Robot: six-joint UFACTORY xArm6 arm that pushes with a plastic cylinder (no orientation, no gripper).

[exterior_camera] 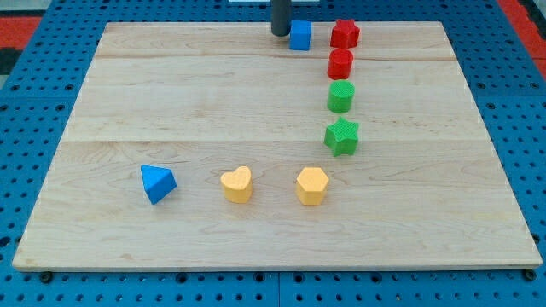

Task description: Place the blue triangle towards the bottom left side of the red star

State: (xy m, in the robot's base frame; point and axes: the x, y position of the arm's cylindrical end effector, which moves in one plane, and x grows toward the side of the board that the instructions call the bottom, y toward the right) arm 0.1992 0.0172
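Observation:
The blue triangle (158,183) lies near the view's bottom left of the wooden board (171,94). The red star (345,33) sits at the view's top, right of centre. My tip (280,32) stands at the view's top edge, just left of a blue cube (300,36), which lies left of the red star. The tip is far from the blue triangle.
Below the red star runs a column: a red cylinder (340,63), a green cylinder (340,96), a green star (342,136). A yellow heart (237,184) and a yellow hexagon (312,186) lie in a row right of the blue triangle.

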